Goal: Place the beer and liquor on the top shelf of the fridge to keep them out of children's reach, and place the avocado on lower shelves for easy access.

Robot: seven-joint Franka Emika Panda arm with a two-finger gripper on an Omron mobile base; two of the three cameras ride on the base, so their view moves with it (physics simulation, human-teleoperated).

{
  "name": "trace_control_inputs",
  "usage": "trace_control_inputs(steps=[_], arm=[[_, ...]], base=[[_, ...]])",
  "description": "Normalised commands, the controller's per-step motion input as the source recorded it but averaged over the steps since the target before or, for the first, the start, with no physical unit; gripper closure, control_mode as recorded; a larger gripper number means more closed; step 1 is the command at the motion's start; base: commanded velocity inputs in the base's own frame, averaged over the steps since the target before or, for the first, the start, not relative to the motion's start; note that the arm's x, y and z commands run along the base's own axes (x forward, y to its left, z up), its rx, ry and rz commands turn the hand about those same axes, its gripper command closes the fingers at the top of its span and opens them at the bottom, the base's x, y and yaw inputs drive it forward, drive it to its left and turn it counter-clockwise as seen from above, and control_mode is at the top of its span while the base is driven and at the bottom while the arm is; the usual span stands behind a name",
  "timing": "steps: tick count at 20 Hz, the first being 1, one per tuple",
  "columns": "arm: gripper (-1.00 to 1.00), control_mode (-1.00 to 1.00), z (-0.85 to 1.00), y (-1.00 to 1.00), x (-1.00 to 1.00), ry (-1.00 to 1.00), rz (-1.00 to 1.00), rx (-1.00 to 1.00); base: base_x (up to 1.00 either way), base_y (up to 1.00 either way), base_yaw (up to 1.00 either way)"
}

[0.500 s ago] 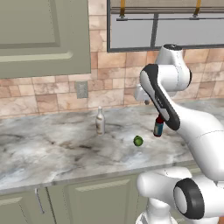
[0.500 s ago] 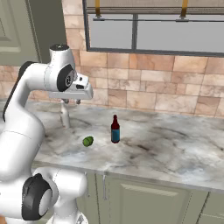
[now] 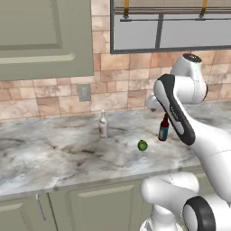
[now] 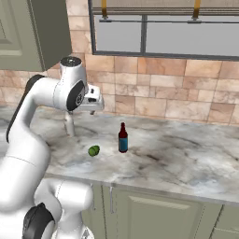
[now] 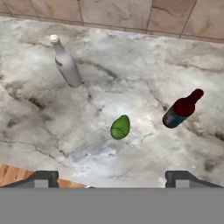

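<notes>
On the marble counter (image 3: pixel 54 158) lies the small green avocado (image 3: pixel 142 145) (image 4: pixel 94 150) (image 5: pixel 120 127). A dark red beer bottle with a blue label (image 3: pixel 164 128) (image 4: pixel 123 138) (image 5: pixel 181 109) stands just to its right. Further left, near the wall, stands a pale liquor bottle (image 3: pixel 103 125) (image 5: pixel 67 63); in the right base view my arm partly hides it. My gripper (image 5: pixel 111 179) (image 4: pixel 94 106) hovers open above the counter's front part, looking down on all three, with nothing between its fingers. The fridge and its shelves are out of view.
A tiled backsplash with a wall outlet (image 3: pixel 84 92) runs behind the counter. A window (image 4: pixel 163 28) is above it and an upper cabinet (image 3: pixel 40 36) hangs at the left. Cabinet doors (image 4: pixel 154 214) sit below the counter edge.
The hand has shifted slightly to the right and down in the right base view. The bottles and the avocado have not moved.
</notes>
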Motion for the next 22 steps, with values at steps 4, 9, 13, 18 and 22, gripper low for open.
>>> trace_control_inputs(steps=[4, 9, 13, 18, 22], arm=[[-1.0, -1.0, -0.17, -0.67, -0.22, -0.28, 0.19, 0.08], [-1.0, -1.0, -0.23, -0.7, -0.04, -0.21, 0.11, 0.07], [-1.0, -1.0, -0.27, -0.69, 0.0, -0.08, 0.06, 0.05], [-1.0, -1.0, -0.34, -0.63, 0.0, -0.12, 0.02, 0.08], [-1.0, -1.0, -0.38, -0.48, 0.03, -0.2, 0.01, 0.13]], base=[[0.0, 0.0, 0.0], [0.0, 0.0, 0.0], [0.0, 0.0, 0.0], [0.0, 0.0, 0.0], [0.0, 0.0, 0.0]])
